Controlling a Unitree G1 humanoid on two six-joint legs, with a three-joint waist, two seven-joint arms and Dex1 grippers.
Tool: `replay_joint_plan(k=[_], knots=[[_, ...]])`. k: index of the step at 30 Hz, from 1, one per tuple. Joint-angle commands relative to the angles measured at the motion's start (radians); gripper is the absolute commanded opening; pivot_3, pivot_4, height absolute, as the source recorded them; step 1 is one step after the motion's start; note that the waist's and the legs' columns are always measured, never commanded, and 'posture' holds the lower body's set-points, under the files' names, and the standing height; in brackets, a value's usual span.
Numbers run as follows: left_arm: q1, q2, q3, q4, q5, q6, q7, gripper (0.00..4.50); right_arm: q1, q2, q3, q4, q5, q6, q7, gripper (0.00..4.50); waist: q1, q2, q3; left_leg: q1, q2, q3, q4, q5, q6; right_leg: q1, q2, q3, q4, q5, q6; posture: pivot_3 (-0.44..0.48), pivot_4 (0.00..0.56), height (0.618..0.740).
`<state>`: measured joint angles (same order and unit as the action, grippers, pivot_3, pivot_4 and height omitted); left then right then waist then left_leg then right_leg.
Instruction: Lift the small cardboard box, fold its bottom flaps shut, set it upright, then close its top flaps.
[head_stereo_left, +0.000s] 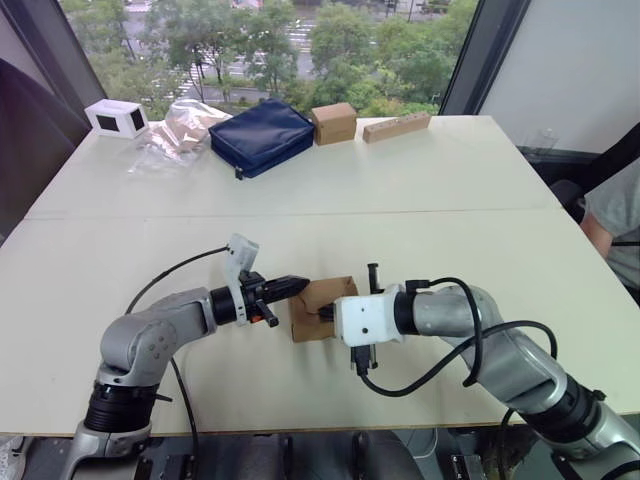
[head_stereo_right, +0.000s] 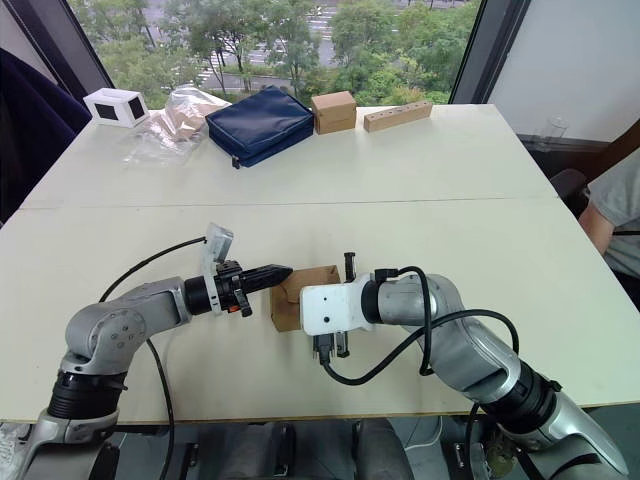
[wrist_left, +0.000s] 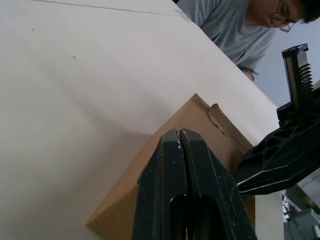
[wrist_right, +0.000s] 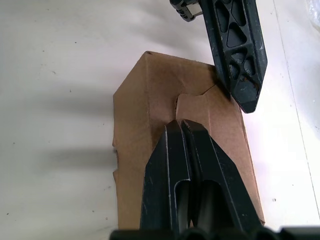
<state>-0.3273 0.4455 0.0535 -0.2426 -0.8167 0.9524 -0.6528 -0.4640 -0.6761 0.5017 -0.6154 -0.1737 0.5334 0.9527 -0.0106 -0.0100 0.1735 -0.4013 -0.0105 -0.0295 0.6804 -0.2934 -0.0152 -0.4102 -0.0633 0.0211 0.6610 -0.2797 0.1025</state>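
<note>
Left gripper (wrist_left: 181, 137) — two black fingers pressed together, nothing between them. Its tip lies against the top face of the small plain brown corrugated cardboard box (head_stereo_left: 322, 309), coming in from the robot's left.

Right gripper (wrist_right: 181, 125) — fingers likewise closed flat on each other, gripping nothing. The tip rests on the same top face, right at a curved tear or flap edge in the cardboard. In the right wrist view the left gripper's tip sits just beside it, touching the box near the far corner.

The box stands on the pale white table (head_stereo_left: 420, 190) near its front edge, between the two grippers; both tips meet over it. Top flaps (wrist_right: 210, 112) lie folded down and roughly flat, with an uneven seam. Whether the box is lifted off the table, I cannot tell.

Far edge of table, well apart from the box: a navy blue fabric pouch (head_stereo_left: 262, 136), a squarer tan cardboard box (head_stereo_left: 334, 123), a long narrow tan block (head_stereo_left: 396, 126), a crumpled clear plastic bag (head_stereo_left: 180, 130), a small white box (head_stereo_left: 116, 117). A person in a grey shirt (wrist_left: 235, 30) sits at the robot's right.
</note>
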Motion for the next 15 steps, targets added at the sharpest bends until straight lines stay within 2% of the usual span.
replay_joint_plan(k=[1,15], knots=[[0.0,0.009,-0.007,-0.01,0.008,-0.011,-0.014,0.03,0.017,-0.008,-0.004,-0.028,0.007,-0.004,0.013,0.0,0.0,0.0,0.0,0.0,0.0,0.0,0.0,0.0,0.0,0.0,0.0,0.0,0.0,0.0,0.0,0.0,0.15,0.74],[0.005,0.009,-0.011,-0.021,0.013,-0.005,-0.02,0.03,0.005,0.001,0.033,0.039,-0.06,-0.046,-0.011,0.0,0.0,0.0,0.0,0.0,0.0,0.0,0.0,0.0,0.0,0.001,0.0,0.0,-0.001,0.0,0.0,0.0,0.15,0.74]])
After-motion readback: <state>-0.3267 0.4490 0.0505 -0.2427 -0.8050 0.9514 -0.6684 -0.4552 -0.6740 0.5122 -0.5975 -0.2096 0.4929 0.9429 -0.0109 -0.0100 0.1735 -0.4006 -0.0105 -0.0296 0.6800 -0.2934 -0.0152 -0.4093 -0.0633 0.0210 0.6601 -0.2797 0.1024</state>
